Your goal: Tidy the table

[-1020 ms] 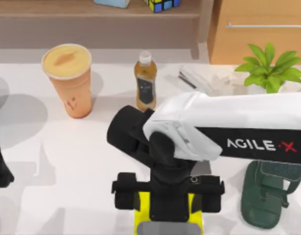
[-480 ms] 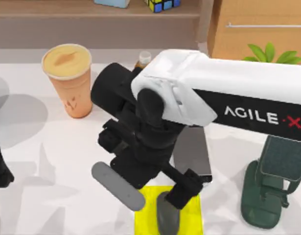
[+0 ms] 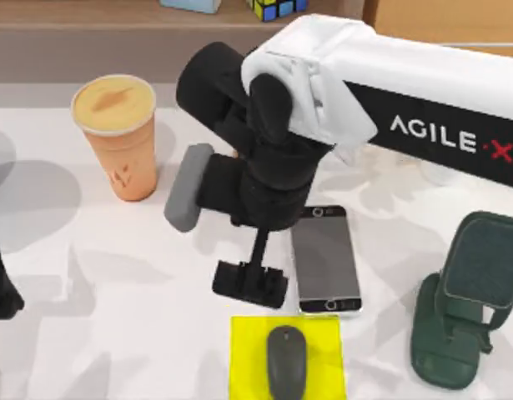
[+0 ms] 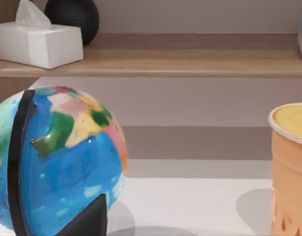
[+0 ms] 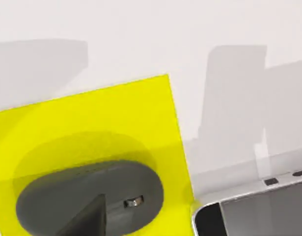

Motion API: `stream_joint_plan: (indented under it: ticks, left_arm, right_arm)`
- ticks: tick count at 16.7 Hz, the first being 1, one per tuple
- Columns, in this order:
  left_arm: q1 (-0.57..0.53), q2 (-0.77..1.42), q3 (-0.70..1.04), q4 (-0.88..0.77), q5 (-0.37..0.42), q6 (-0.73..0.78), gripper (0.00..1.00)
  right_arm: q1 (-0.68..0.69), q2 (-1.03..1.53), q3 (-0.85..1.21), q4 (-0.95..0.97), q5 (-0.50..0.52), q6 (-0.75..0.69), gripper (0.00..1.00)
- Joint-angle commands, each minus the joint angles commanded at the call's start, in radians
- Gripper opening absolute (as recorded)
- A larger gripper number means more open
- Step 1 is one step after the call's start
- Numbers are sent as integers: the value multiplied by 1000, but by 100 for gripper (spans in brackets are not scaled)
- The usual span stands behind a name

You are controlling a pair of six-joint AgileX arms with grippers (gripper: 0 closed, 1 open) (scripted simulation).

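Raised and drawn back from the yellow mat (image 3: 287,329), the right gripper (image 3: 249,283) was seen from above over the smooth white table (image 3: 114,283), fingers spread wide and empty, beside a flat phone (image 3: 325,258). From the right wrist, a rounded grey mouse (image 5: 87,194) lay on the mat. From the left wrist, a glossy globe (image 4: 57,157) was seen.

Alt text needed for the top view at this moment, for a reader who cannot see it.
The right arm reaches over the white table, its right gripper hanging above bare tabletop just behind a grey mouse on a yellow pad, beside a phone lying flat. An orange cup stands left, a green phone stand right.
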Motion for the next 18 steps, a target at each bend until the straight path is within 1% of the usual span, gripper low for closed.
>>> stream_joint_plan:
  ticks: [3, 5, 7, 9, 11, 13, 18]
  left_arm:
    - [0, 0, 0, 0, 0, 0, 100]
    - [0, 0, 0, 0, 0, 0, 100]
    - [0, 0, 0, 0, 0, 0, 100]
    - [0, 0, 0, 0, 0, 0, 100]
    - [0, 0, 0, 0, 0, 0, 100]
    - [0, 0, 0, 0, 0, 0, 100]
    - [0, 0, 0, 0, 0, 0, 100]
  right_arm:
    - [-50, 29, 28, -26, 8, 367, 100]
    - [-85, 45, 36, -37, 15, 587, 100]
    - [-119, 56, 34, -42, 23, 773, 100]
    - [-149, 65, 26, -45, 30, 917, 100]
    - [-174, 72, 17, -46, 37, 1020, 100]
    - [-191, 78, 9, -45, 42, 1081, 100]
    - [-196, 80, 7, -45, 43, 1098, 100]
